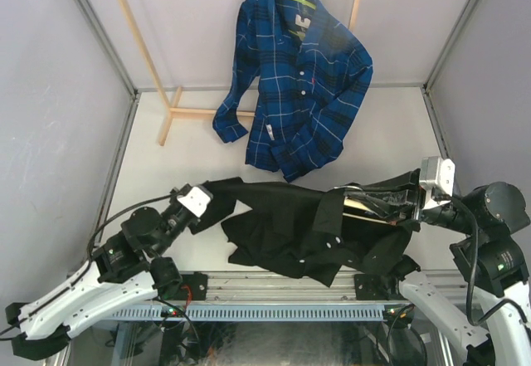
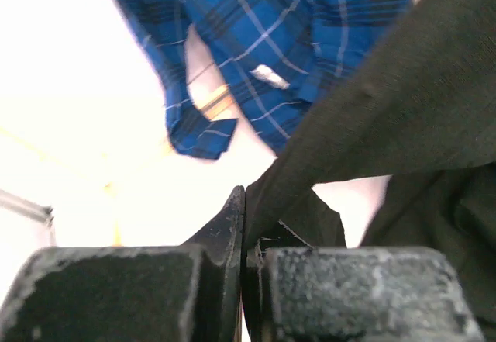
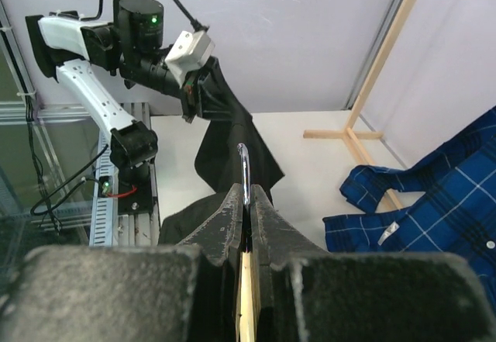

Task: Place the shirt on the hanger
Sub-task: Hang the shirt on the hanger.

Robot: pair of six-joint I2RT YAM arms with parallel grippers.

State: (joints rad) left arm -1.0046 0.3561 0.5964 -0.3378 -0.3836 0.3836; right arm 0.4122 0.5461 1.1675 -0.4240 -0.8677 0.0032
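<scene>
our right claw (image 3: pixel 246 212) grips the pale cream wooden hanger (image 1: pixel 367 207), tucked under the plain black button-up shirt (image 1: pixel 278 229); our left claw (image 1: pixel 201 204) pinches the shirt's far end, along the hanger's length.

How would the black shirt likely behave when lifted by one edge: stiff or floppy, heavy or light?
Probably floppy: the black shirt hangs in limp folds from the left gripper. Likely light for its size, since one pinched edge seems to hold up a long drape. Pushed, it would probably bunch rather than slide whole, judging by its crumpled heap.
</scene>
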